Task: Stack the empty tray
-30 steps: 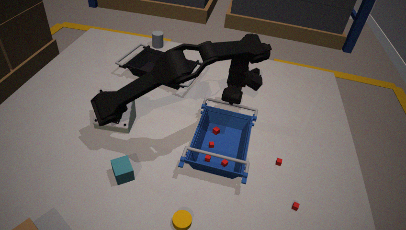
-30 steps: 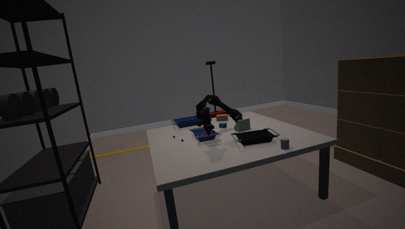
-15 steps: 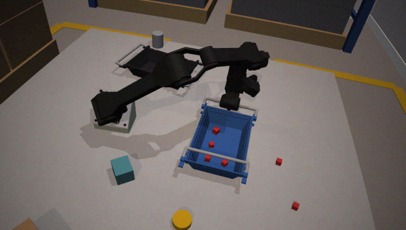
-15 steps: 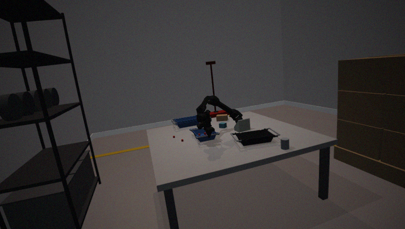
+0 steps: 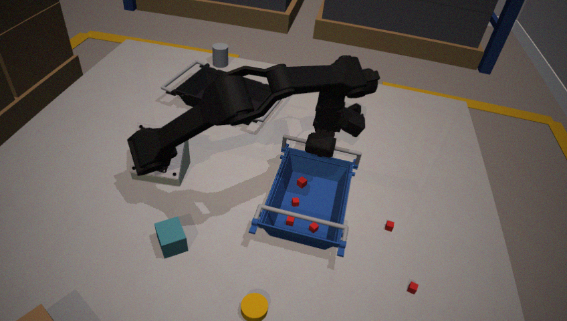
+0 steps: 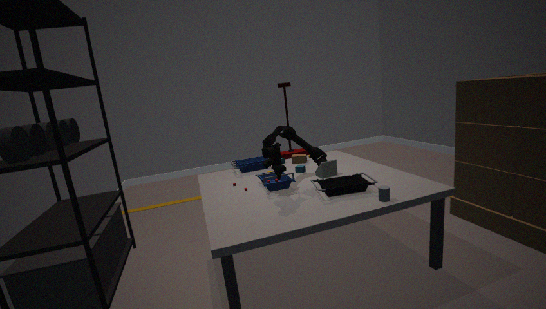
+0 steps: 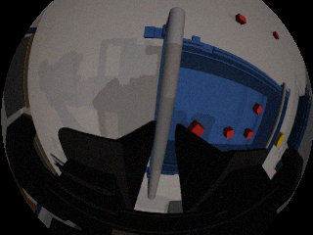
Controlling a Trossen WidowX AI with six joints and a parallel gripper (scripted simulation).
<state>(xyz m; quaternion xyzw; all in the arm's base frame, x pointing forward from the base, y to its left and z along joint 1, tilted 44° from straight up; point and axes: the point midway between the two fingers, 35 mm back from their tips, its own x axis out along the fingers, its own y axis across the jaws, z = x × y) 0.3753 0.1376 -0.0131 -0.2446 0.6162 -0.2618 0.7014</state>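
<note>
The loaded blue tray (image 5: 286, 237) (image 6: 279, 186) (image 7: 220, 61) holds several red blocks (image 5: 301, 182) (image 7: 196, 129). Its far bar (image 5: 346, 150) (image 6: 289, 174) (image 7: 168, 93) stands raised above the far end. Its near bar (image 5: 304, 215) (image 7: 278, 119) runs over the inside, close to the near end. My gripper (image 5: 321, 154) (image 6: 279, 176) (image 7: 166, 127) points down at the far bar, partly open. The bar crosses the gap between the fingers in the wrist view, with no grip seen. A black tray (image 5: 194, 88) (image 6: 344, 186) and another blue tray (image 6: 250, 164) stand apart, bars outward.
Loose red blocks (image 5: 389, 225) (image 5: 412, 287) lie beside the loaded tray. A teal cube (image 5: 170, 237), a yellow disc (image 5: 254, 305) and a grey cylinder (image 5: 220, 55) (image 6: 384, 194) stand on the table. The arm passes over part of the black tray in the top view.
</note>
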